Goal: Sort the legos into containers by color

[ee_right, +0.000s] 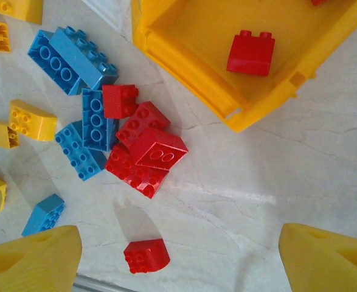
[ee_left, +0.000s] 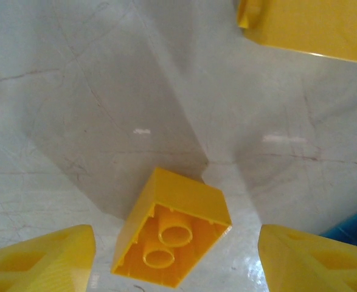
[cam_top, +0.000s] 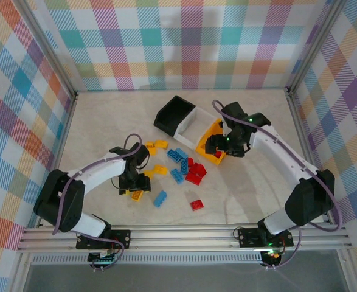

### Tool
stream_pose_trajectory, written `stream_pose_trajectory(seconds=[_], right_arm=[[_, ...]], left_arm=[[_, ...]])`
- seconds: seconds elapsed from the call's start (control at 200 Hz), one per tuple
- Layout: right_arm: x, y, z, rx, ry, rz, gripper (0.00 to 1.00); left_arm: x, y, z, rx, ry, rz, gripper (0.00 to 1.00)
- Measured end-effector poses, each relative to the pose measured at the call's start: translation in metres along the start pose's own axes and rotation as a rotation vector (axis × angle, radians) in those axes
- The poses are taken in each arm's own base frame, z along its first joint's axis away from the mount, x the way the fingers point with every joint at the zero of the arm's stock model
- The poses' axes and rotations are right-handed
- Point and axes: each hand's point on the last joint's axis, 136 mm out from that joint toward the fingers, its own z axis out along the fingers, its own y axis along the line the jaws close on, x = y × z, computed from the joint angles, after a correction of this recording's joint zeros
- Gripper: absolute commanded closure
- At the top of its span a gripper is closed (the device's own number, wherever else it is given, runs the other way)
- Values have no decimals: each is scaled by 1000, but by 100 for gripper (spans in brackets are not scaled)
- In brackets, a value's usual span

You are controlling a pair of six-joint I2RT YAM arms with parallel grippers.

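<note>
The left gripper (ee_left: 175, 234) stands released, its two yellow fingers (ee_left: 41, 258) spread wide. A yellow-orange brick (ee_left: 166, 207) lies on the table (ee_left: 75, 91) right between them, hollow underside up, with a gap on either side, so neither finger touches it. Beyond the jaws, past the brick, the edge of another yellow piece (ee_left: 312, 24) shows. Outside one finger lies the corner of a blue brick (ee_left: 356, 230).

The right gripper (ee_right: 178, 243) is also parted and holds nothing. A lone red brick (ee_right: 146, 255) sits on the table within the span of the jaws, off centre toward one finger (ee_right: 35, 261) and apart from both. Ahead of the jaws lies a heap of red bricks (ee_right: 148, 155) and light blue bricks (ee_right: 75, 58), touching and partly stacked. Further ahead is the yellow-orange bin (ee_right: 184, 67) with at least two red bricks (ee_right: 251, 53) inside. More yellow bricks (ee_right: 29, 118) lie off to the side of the heap.

From above, the left gripper (cam_top: 132, 182) sits low over its yellow brick at the near edge of the scatter. The right gripper (cam_top: 222, 146) hangs at the near end of the yellow-orange bin — the last in a row with the white bin (cam_top: 193, 125) and the black bin (cam_top: 173, 112).
</note>
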Motion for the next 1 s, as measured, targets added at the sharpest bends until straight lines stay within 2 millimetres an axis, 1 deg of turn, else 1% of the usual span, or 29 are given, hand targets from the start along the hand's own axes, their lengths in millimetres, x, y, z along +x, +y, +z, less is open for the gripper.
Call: stream_pose_trajectory(seconds=[0.13,0.215,0.28,0.39,0.475,0.525,0.63,0.74,0.8,0.87,0.915,0.93,1.0], right_arm=[[2,0,-3,-4,-8,17,16],[1,0,-3,-5,-10,25,16],[1,0,-3,-5,-11,27,16],[1,1,0,-6,-5,28,16],[1,2,5,-6,8,28,16],[1,3,8,-3,16,28,16],[1,4,12,0,26,24,16],[0,5,11,-2,22,23,16],[0,6,11,-3,20,23,16],[-1,6,10,-4,18,22,16],[-1,6,10,-4,18,23,16],[-1,6,10,-4,18,23,16],[-1,7,10,-8,18,23,16]], left_arm=[[1,3,12,-29,26,12,42],[4,6,20,-45,51,19,44],[4,5,20,-45,56,21,47],[4,5,20,-42,58,27,58],[5,5,20,-44,60,23,68],[5,5,20,-44,61,29,72],[5,5,19,-43,60,28,73],[3,3,16,-38,60,30,73],[-2,-3,6,-25,55,32,73],[-21,-17,-17,14,8,37,73],[-40,-30,-38,51,-41,45,72],[-49,-37,-49,69,-66,47,72],[-87,-61,-87,144,-162,55,72]])
